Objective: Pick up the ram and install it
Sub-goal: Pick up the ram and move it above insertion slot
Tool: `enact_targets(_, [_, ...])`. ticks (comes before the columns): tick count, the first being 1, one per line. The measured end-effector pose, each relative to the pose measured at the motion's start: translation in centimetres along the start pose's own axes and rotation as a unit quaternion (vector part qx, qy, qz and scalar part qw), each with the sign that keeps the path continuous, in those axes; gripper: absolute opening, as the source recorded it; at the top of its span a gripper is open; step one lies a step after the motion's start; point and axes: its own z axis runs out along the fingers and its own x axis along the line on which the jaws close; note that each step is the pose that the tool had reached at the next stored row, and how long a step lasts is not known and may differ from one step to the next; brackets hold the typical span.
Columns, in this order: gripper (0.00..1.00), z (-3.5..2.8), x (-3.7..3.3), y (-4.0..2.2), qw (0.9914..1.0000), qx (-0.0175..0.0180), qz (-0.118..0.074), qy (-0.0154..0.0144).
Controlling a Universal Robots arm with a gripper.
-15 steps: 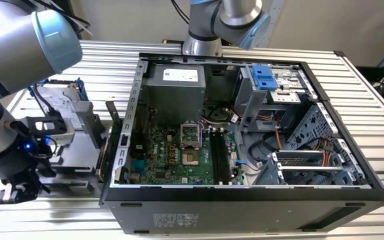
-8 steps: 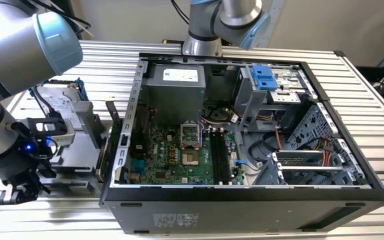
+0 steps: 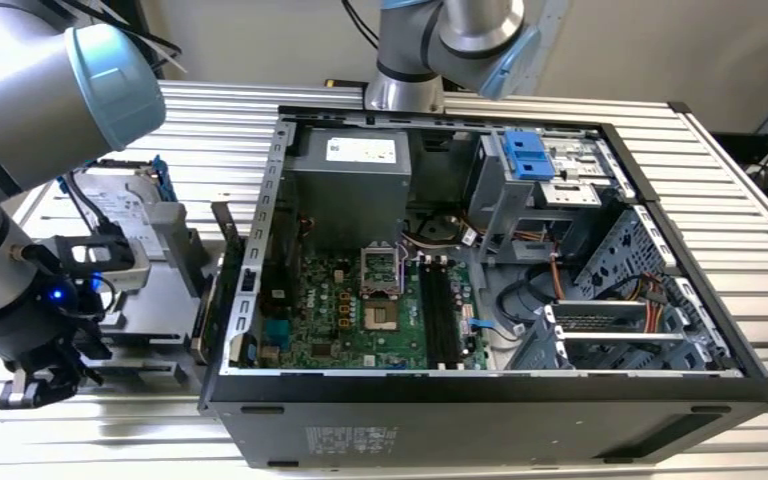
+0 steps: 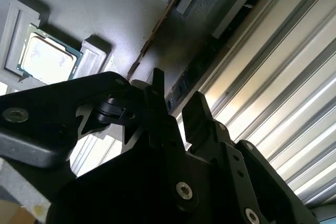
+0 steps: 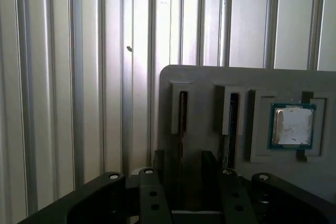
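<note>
Two ram sticks stand on edge in slots of a grey holder (image 5: 210,77): one ram (image 5: 182,111) in line with the gap between my fingers, the other ram (image 5: 232,116) beside it. In the second wrist view the nearer ram (image 4: 157,29) shows as a thin brown edge. My gripper (image 5: 184,182) (image 4: 176,109) is open and hovers just short of the holder, with nothing between its fingers (image 5: 160,192). In the exterior view the gripper (image 3: 37,385) hangs at the left, outside the computer case (image 3: 491,400). The board's long black memory slots (image 3: 440,320) lie inside the case.
A square silver chip (image 5: 292,126) (image 4: 44,56) sits in a pocket of the same holder. A hard drive with a blue bracket (image 3: 117,205) lies behind the holder. The table (image 3: 731,180) is ribbed metal. A second arm's base (image 3: 411,80) stands behind the case.
</note>
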Motion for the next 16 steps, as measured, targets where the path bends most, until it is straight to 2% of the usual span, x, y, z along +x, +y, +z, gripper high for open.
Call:
enact_targets(14, [1.00, 0.00, 0.04, 0.00, 0.99999, -0.0003, -0.005, 0.0012])
enact_targets(15, [0.00, 0.00, 0.04, 0.00, 0.99999, -0.0003, -0.005, 0.0012])
enact_targets(16, [0.00, 0.00, 0.03, 0.00, 0.99999, -0.0003, -0.005, 0.0013])
